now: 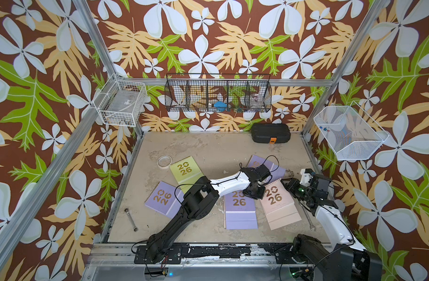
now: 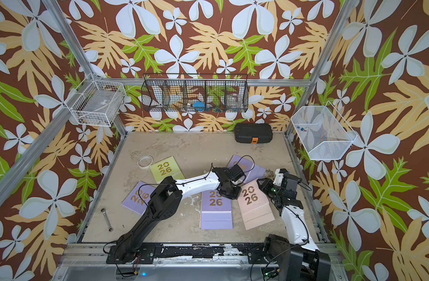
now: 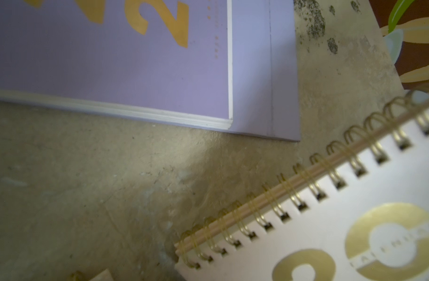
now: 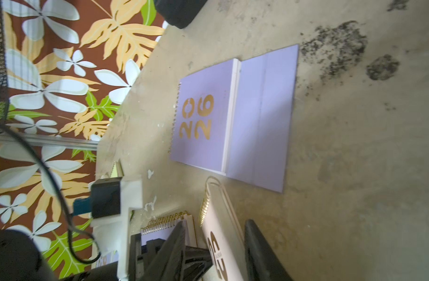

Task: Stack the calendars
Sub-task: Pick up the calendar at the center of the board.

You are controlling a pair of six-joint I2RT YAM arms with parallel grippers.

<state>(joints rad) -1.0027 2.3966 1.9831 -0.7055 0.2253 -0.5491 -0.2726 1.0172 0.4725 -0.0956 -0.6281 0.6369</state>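
Front strip of the table [image 1: 208, 146] along the rail is bare, apart from one wrench [image 1: 131, 219] near the front left edge and a second wrench [image 1: 312, 227] by the right edge, beside the right arm.

Next back, the centre lilac calendar [image 1: 241, 211] and the pink calendar [image 1: 280, 206] lie flat side by side with a thin gap between them, the pink one skewed. A pale sliver [image 1: 224, 219] pokes out from under the lilac's left side; can't tell what it is.

The left gripper [image 1: 252, 193] is closed, nothing visibly in it, over the lilac's spiral end. The right gripper [image 4: 215, 226] has its fingers either side of the pink one's spiral corner; can't tell if it's actually pinching.

The left lilac calendar [image 1: 163, 198] has a bit of room to the left edge. The lime green calendar [image 1: 185, 170] is just behind it. The far lilac calendar [image 4: 233, 121] sits apart from the pink one's spiral, partly under the left wrist in both top views.

So five for sure: three lilac, one pink, one green.

One tape roll [image 1: 164, 161] is right beside the green one's far corner. Beyond that there's lots of bare room, with only a black case [image 1: 270, 133] against the back wall.
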